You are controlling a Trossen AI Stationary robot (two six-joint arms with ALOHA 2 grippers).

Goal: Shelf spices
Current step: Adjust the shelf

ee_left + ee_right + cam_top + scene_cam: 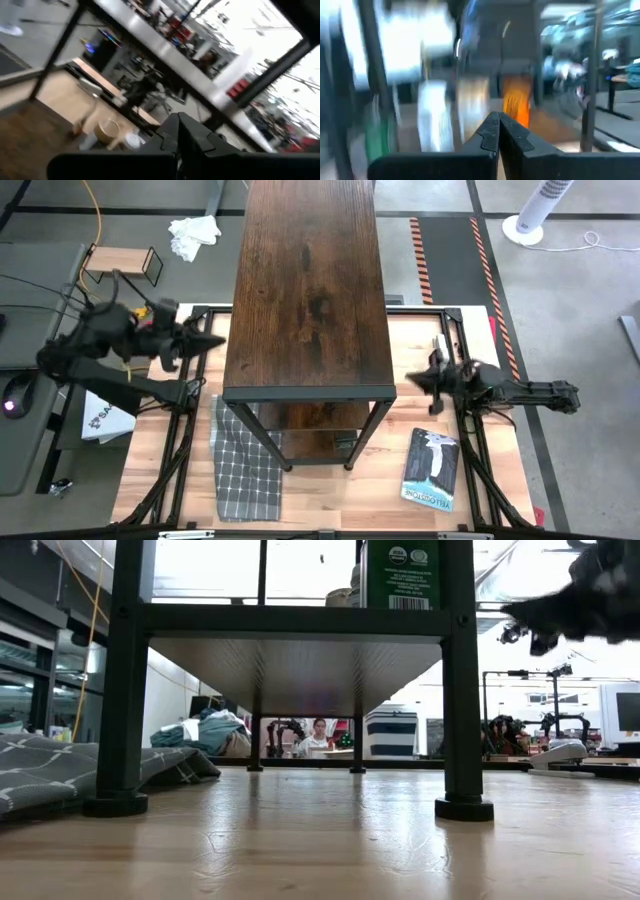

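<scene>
The shelf point(308, 280), dark wood-grain boards in a black frame, stands on its feet in the middle of the table. Spices stand on a lower board: in the left wrist view a tan round canister point(107, 131) and a white-capped jar point(133, 141); in the right wrist view, blurred, a white jar point(434, 117) and an orange one point(517, 104). My left gripper point(220, 339) hangs shut and empty at the shelf's left side. My right gripper point(409, 378) hangs shut and empty at its right side, above the table point(522, 612).
A grey checked cloth point(244, 465) lies by the shelf's near left leg. A blue-and-white book point(432, 469) lies near the right front. A green carton point(402, 574) stands on a shelf board. A small light-wood stand point(122, 264) sits off the table's far left.
</scene>
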